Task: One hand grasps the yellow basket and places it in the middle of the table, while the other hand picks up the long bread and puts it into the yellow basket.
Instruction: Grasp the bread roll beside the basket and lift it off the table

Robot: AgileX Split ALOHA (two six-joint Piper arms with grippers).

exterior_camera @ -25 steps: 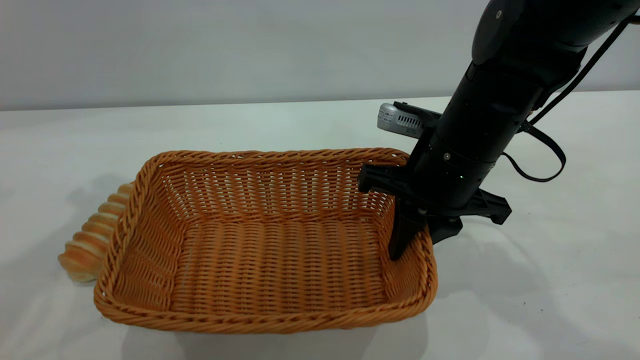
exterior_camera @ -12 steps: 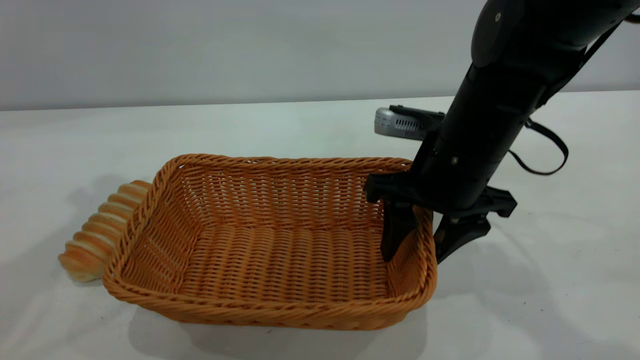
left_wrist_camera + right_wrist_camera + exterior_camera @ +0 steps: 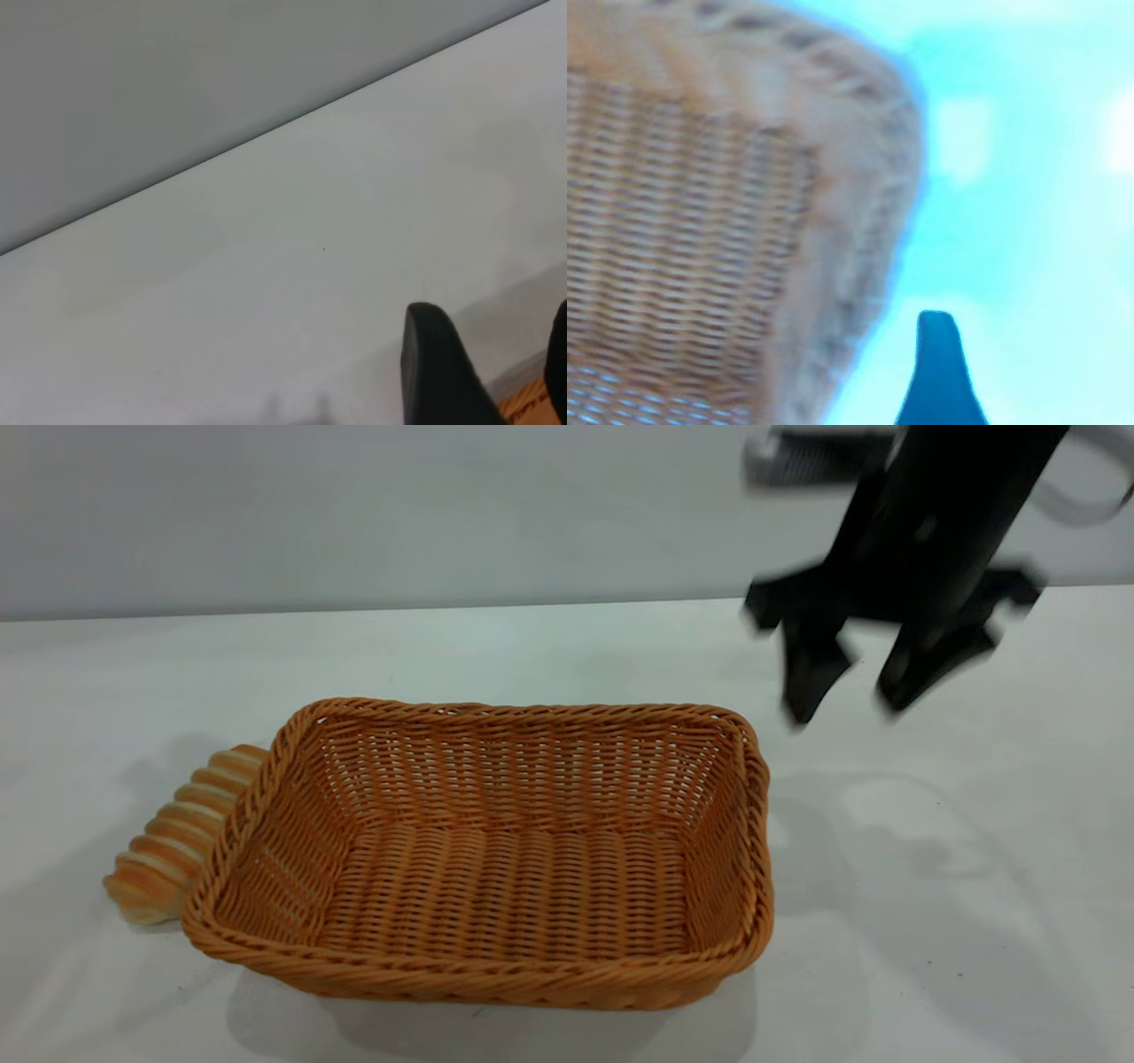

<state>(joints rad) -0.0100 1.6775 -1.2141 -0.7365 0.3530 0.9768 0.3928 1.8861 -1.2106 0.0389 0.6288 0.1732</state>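
Note:
The yellow basket (image 3: pixel 496 850) stands flat and empty on the white table (image 3: pixel 930 921), near the middle. The long bread (image 3: pixel 168 841) lies on the table against the basket's left side, partly hidden by its rim. My right gripper (image 3: pixel 843 710) hangs open and empty in the air above and right of the basket's far right corner, clear of it. The right wrist view shows that basket corner (image 3: pixel 700 221) and one fingertip (image 3: pixel 939 354). My left gripper (image 3: pixel 494 310) is out of the exterior view; its wrist view shows it open over the table, with an orange-tan bit (image 3: pixel 524 409) between the fingers.
A plain grey wall (image 3: pixel 354 505) runs behind the table's far edge. Bare tabletop lies right of the basket and in front of it.
My right gripper opened off the basket's right rim and rose up and to the right. The basket shifted slightly right and settled flat. The bread has not moved.

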